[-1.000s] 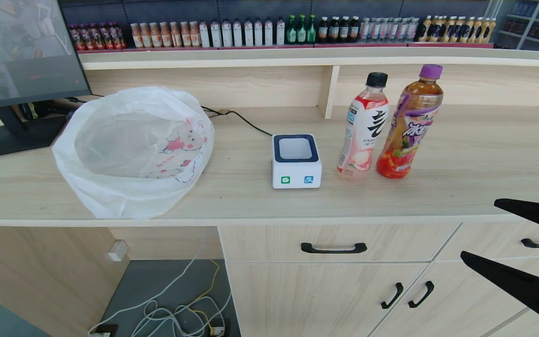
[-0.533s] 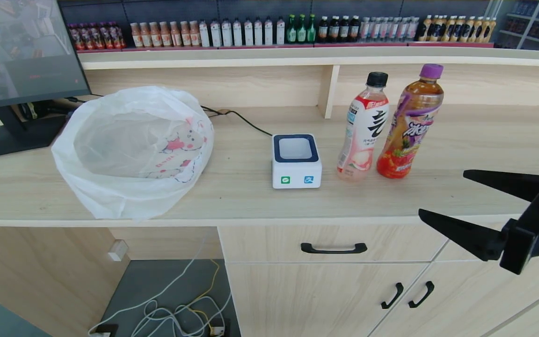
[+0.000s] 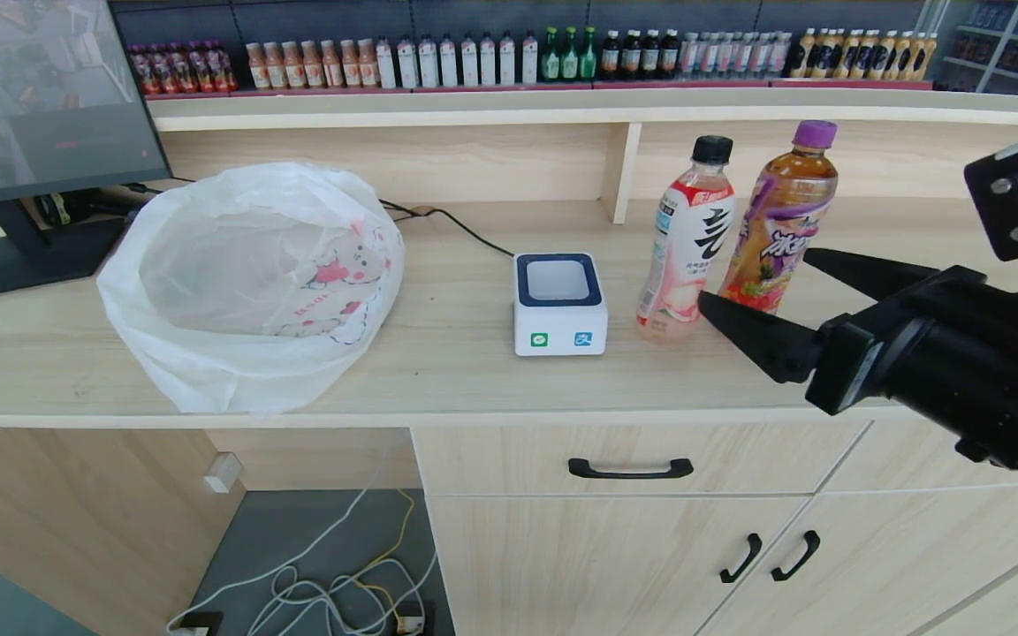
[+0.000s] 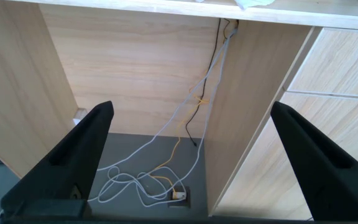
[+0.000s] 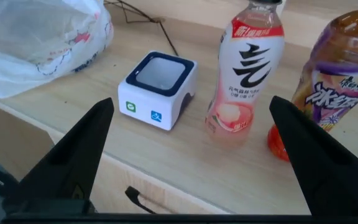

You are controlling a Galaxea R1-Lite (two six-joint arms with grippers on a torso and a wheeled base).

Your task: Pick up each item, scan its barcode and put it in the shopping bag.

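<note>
Shopping bag: white plastic shopping bag (image 3: 248,283) on the left part of the counter (image 3: 474,380), reaching to the front edge. Mouth open and facing up, pink cartoon print on the inner wall.
Scanner: small white barcode scanner (image 3: 559,303) with a dark blue rim round its window, mid-counter, between the bag and the bottles. A black cable (image 3: 452,221) runs from it toward the back wall.
Peach drink bottle: pink-labelled peach drink bottle (image 3: 687,243) with a black cap, upright, just right of the scanner.
Tea bottle: amber tea bottle (image 3: 778,225) with a purple cap, upright, just beside the peach bottle on its right. Cannot tell whether the two touch.
Right gripper: right gripper (image 3: 755,281) spread wide and holding nothing, over the right part of the counter near its front edge, tips pointed at the two bottles. The right wrist view (image 5: 192,102) shows both bottles ahead of the fingers and apart from them.
Left gripper: left gripper (image 4: 191,109) spread wide and holding nothing, about level with the counter top, facing the open bay under the counter.
Under the counter: loose cables (image 3: 332,583) on the floor, drawer fronts with black handles (image 3: 630,468) to the right.
Left end: dark monitor (image 3: 41,97).
Behind: shelf row of bottled drinks (image 3: 518,57).
</note>
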